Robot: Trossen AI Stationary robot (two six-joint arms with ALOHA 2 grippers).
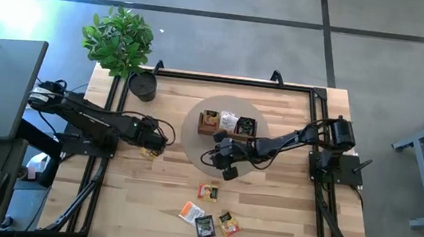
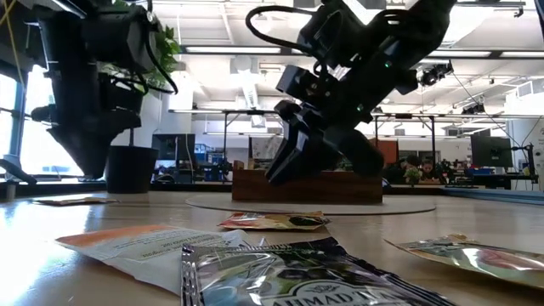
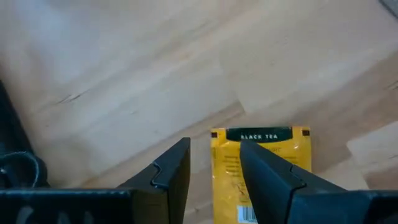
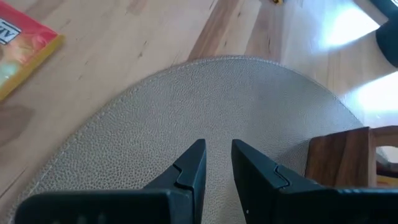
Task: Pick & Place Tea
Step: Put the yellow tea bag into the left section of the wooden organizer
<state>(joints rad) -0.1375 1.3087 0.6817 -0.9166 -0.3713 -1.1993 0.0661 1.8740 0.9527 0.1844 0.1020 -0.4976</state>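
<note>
While the wooden tray on its round grey mat already seems to hold a few packets, four more tea packets lie loose on the table nearer the front, so most sorting is left. The left gripper, fingers narrowly parted and empty, hovers over a yellow black-tea packet, which lies partly under one finger, partly below the gap between them. The right gripper, slightly open and empty, hangs over the mat beside the tray
</note>
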